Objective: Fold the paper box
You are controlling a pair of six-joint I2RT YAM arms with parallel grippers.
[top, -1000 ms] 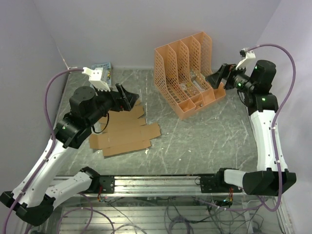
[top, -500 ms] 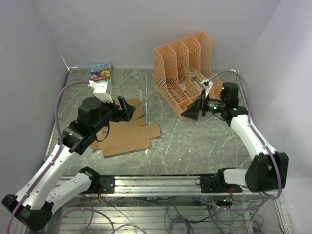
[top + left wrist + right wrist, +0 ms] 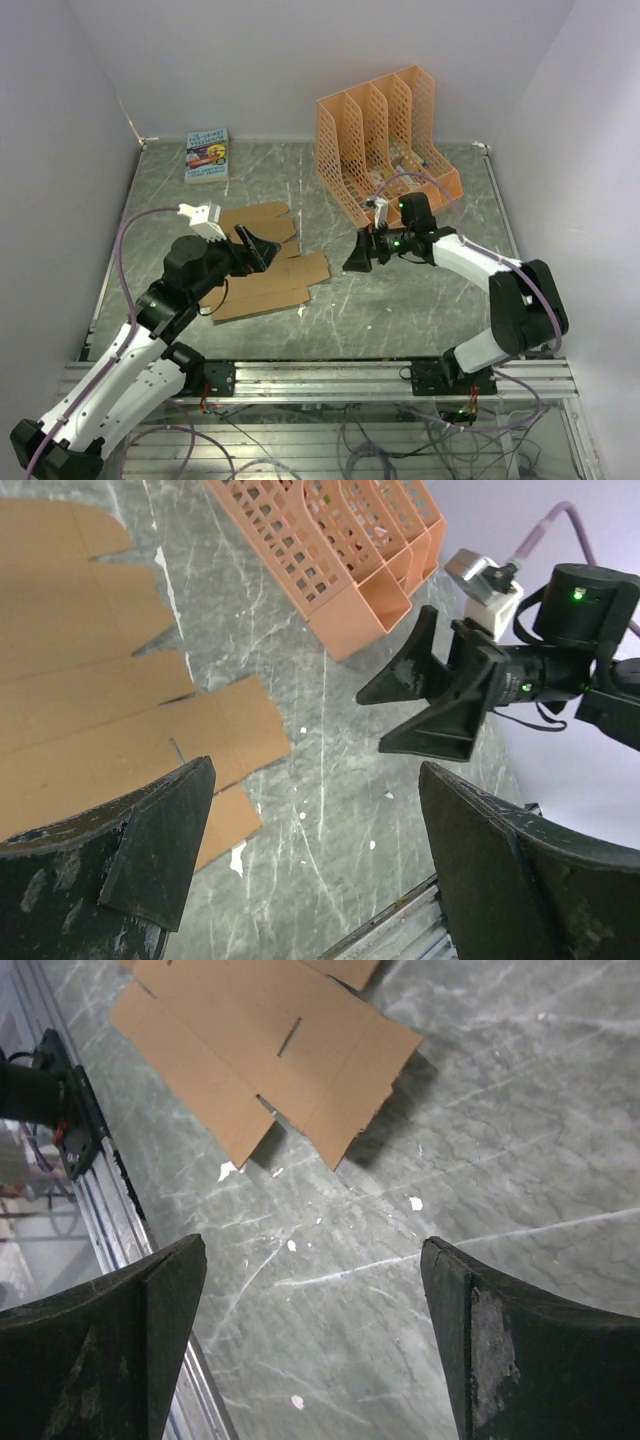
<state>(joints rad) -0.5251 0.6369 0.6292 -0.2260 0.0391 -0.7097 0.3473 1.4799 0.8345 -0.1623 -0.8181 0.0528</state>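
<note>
The flat tan paper box (image 3: 262, 265) lies unfolded on the marbled desk (image 3: 420, 300), left of centre. The left gripper (image 3: 258, 247) hovers over it, spread wide and empty. The right gripper (image 3: 358, 255) hangs just right of the sheet, equally wide and empty. The orange file rack (image 3: 385, 150) stands behind it, and a printed book (image 3: 207, 153) lies far left. Both wrist views show the sheet's slit and white flecks on the desk.
</note>
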